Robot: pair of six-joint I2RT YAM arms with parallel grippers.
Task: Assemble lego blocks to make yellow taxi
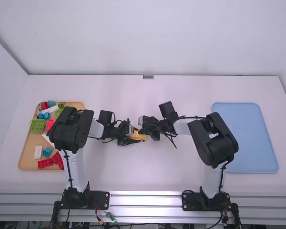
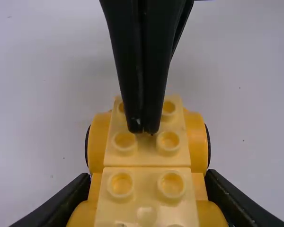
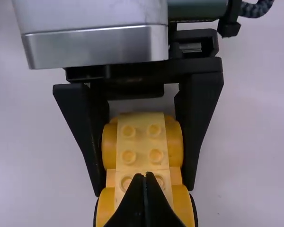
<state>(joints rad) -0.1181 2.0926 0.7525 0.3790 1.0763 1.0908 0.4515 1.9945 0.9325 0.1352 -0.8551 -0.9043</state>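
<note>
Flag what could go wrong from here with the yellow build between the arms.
1. Right tool has its closed tips at the pale yellow studded plastic blocks; pressing off-centre might tip the yellow plastic block car.
2. Left tool grips the car by its sides only, so it may pivot under that push.
3. Two tools this close could bump if either shifts.

A tray (image 1: 23, 160) of blocks (image 1: 45, 163) is lying on the left of the table (image 1: 133, 174), some blocks sitting toward its far end, others toward its near end. A second tray (image 1: 250, 143) is lying on the right. The car (image 1: 139, 136) is sitting between both trays.
</note>
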